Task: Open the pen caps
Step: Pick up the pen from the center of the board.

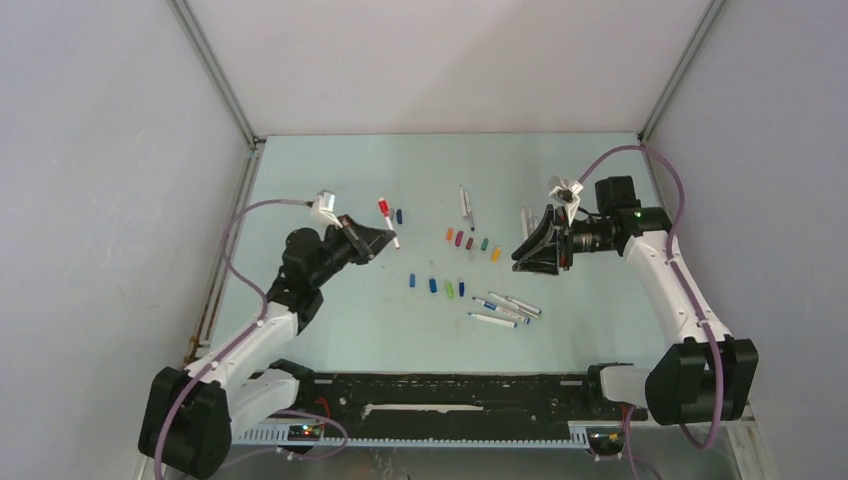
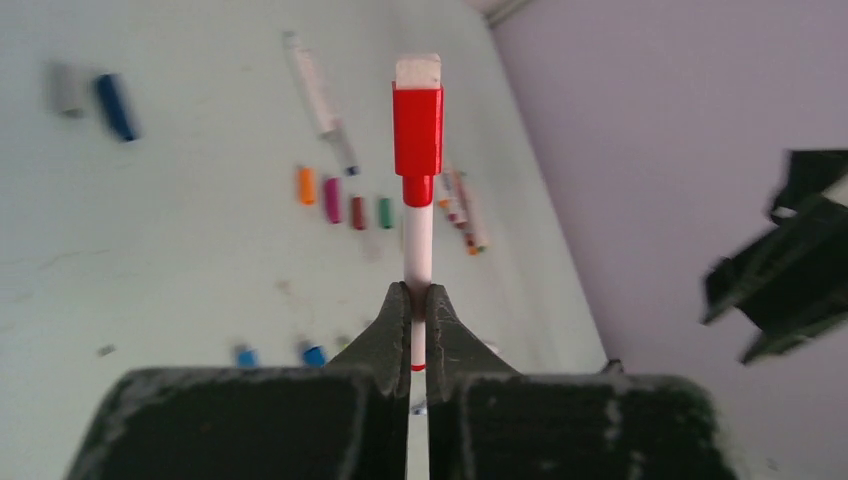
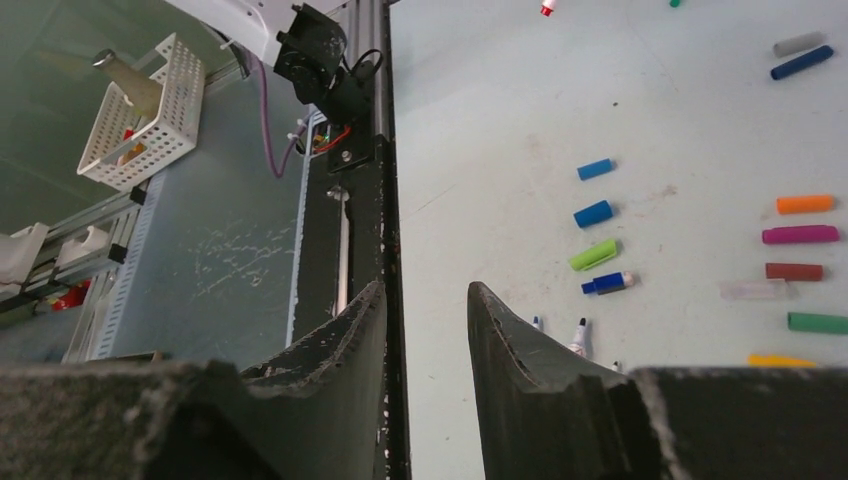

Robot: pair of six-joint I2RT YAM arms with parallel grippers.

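Observation:
My left gripper [image 2: 417,295] is shut on the white barrel of a pen [image 2: 418,240] whose red cap [image 2: 417,130] is still on and points away from me. In the top view that pen [image 1: 388,222] is held above the left part of the table by the left gripper [image 1: 390,240]. My right gripper [image 1: 522,258] hovers right of centre, open and empty, jaws apart [image 3: 425,290]. Loose pen caps lie between the arms: an orange one [image 1: 449,234], a purple one [image 1: 459,238], a green one [image 1: 485,243], blue ones [image 1: 433,285] and a lime one [image 3: 594,254].
Several uncapped white pens [image 1: 505,308] lie near the front centre, and more pens [image 1: 466,205] farther back. A dark blue cap [image 2: 116,106] and a grey one [image 2: 65,88] lie apart at the left. A black rail [image 1: 450,395] edges the table. A white basket [image 3: 140,115] stands beyond the table's edge.

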